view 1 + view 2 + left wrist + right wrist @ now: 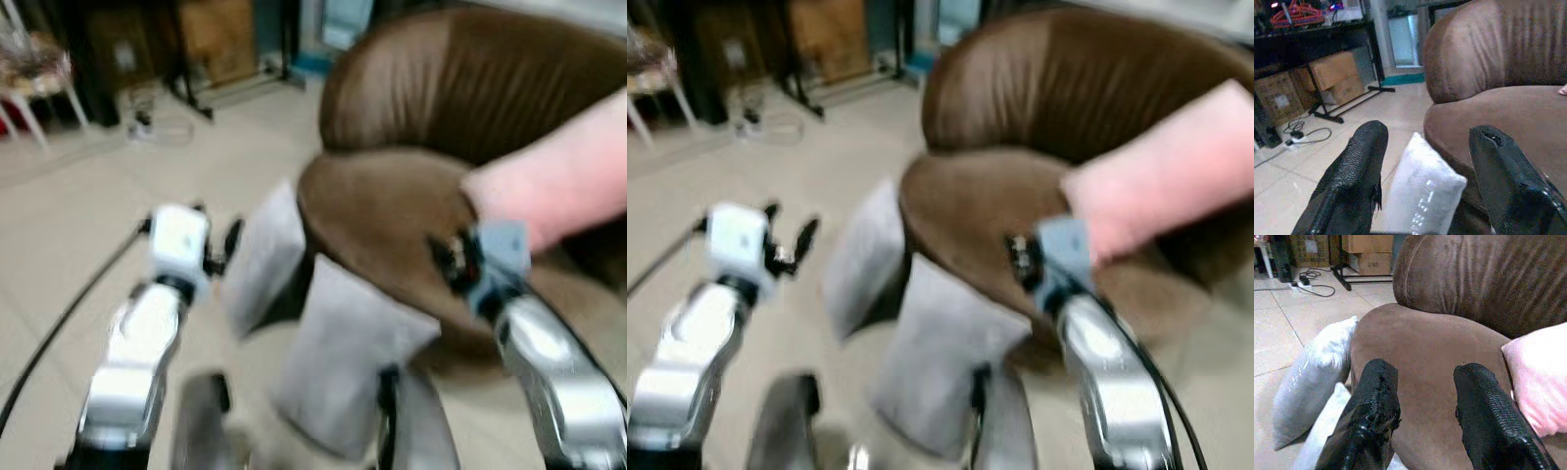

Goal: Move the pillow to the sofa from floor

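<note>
The left claw (1425, 181) is spread wide with nothing between its fingers, raised over the tiled floor (59, 225) and aimed at a grey pillow (1420, 191) that leans against the front of the brown sofa (411, 206). The right claw (1425, 416) is parted and empty too, hanging above the sofa's seat, with a pink pillow (1540, 377) lying on the cushion just beside it. A second grey pillow (343, 348) stands on the floor between the two arms, nearer the robot's body, propped against the same sofa edge. Both grey pillows are down on the floor, below and ahead of the claws, neither one touched. My worry is the soft fabric: a shallow pinch on a corner could slip free mid-lift, or one pillow could drag the other over.
</note>
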### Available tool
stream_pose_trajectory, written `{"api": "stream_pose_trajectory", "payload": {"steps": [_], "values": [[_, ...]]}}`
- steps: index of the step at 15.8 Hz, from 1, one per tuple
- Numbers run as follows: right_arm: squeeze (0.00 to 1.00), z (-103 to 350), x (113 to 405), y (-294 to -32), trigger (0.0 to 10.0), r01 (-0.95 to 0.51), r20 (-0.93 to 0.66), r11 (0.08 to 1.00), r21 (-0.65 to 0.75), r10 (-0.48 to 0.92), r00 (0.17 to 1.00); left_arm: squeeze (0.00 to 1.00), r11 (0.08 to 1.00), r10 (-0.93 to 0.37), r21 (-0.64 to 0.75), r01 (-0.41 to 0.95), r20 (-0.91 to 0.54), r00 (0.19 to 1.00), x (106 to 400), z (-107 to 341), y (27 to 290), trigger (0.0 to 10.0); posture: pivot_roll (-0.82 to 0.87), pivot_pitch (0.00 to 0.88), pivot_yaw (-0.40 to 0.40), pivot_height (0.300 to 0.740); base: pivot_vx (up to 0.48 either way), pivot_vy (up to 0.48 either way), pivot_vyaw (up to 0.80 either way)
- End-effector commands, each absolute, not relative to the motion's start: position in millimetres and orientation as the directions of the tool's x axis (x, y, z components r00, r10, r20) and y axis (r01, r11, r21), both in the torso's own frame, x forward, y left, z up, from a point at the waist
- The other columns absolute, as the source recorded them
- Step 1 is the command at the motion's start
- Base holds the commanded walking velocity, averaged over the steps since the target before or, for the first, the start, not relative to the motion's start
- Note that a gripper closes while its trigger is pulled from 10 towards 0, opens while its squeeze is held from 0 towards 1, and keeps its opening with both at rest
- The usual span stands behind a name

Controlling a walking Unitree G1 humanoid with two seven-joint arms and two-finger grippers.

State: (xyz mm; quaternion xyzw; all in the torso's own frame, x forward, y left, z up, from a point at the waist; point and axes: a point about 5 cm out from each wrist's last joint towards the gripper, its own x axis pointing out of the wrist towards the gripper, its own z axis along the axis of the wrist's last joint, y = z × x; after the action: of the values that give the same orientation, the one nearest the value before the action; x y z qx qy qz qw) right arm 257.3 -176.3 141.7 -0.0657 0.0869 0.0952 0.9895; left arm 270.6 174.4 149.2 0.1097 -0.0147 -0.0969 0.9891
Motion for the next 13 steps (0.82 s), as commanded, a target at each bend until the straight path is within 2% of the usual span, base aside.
{"api": "stream_pose_trajectory", "payload": {"steps": [1,6,8,10,11,13], "values": [[0.0,145,258,-172,10.0,-0.24,-0.17,0.965,-0.108,0.22,0.961,0.0,0.954,-0.189,0.236,0.184,-0.005,0.982,270,147,178,10.0,-0.12,0.0,-0.04,0.436,0.0,0.0,0.0],[0.0,149,260,-177,10.0,-0.286,-0.162,0.95,-0.122,0.265,0.951,0.0,0.932,-0.246,0.266,0.248,-0.039,0.968,269,141,181,10.0,-0.11,0.0,-0.017,0.386,0.0,0.0,0.0],[0.0,145,266,-169,10.0,-0.331,-0.172,0.932,-0.147,0.305,0.937,0.0,0.926,-0.252,0.279,0.254,-0.044,0.967,269,142,186,10.0,-0.11,0.0,-0.012,0.361,0.0,0.0,0.0],[0.0,134,276,-161,10.0,-0.373,-0.213,0.917,-0.138,0.34,0.916,0.0,0.922,-0.273,0.266,0.283,-0.074,0.959,267,138,189,10.0,-0.11,0.0,-0.004,0.356,0.0,0.0,0.0],[1.0,121,286,-157,10.0,-0.386,-0.256,0.914,-0.127,0.346,0.903,0.0,0.901,-0.329,0.256,0.349,-0.12,0.937,265,131,187,10.0,-0.11,0.0,-0.001,0.356,0.0,0.0,0.0],[1.0,108,300,-151,10.0,-0.412,-0.294,0.905,-0.106,0.367,0.882,0.0,0.861,-0.411,0.253,0.442,-0.17,0.896,262,126,183,10.0,-0.1,0.0,0.007,0.356,0.0,0.0,0.0]]}}
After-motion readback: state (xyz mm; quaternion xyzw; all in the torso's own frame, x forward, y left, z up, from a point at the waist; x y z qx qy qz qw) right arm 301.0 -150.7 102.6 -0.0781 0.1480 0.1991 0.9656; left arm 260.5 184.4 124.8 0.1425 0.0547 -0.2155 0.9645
